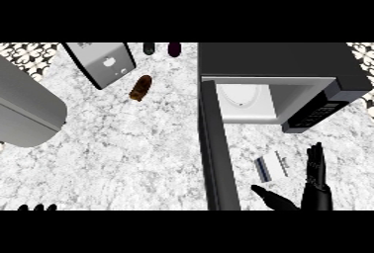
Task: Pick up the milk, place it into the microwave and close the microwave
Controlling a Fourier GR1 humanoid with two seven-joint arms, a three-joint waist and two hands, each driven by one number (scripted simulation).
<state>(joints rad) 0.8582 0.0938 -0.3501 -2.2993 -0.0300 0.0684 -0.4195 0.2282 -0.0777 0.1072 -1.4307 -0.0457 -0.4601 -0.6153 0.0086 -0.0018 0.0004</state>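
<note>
The milk carton (pixel 273 165), white with a dark blue end, lies on its side on the marble counter in front of the microwave (pixel 292 59). The microwave's door (pixel 217 153) stands wide open toward me, showing the white inside (pixel 245 101) with its round plate. My right hand (pixel 315 185) is open just right of and below the carton, fingers straight up, thumb stretched left under the carton; it is close beside the carton without holding it. Only the fingertips (pixel 36 207) of my left hand show at the lower left edge.
A brown bread loaf (pixel 140 88) lies at the back of the counter. Behind it stand a grey tilted appliance (pixel 102 62) and two dark bottles (pixel 162 48). A large grey rounded object (pixel 25 106) fills the left edge.
</note>
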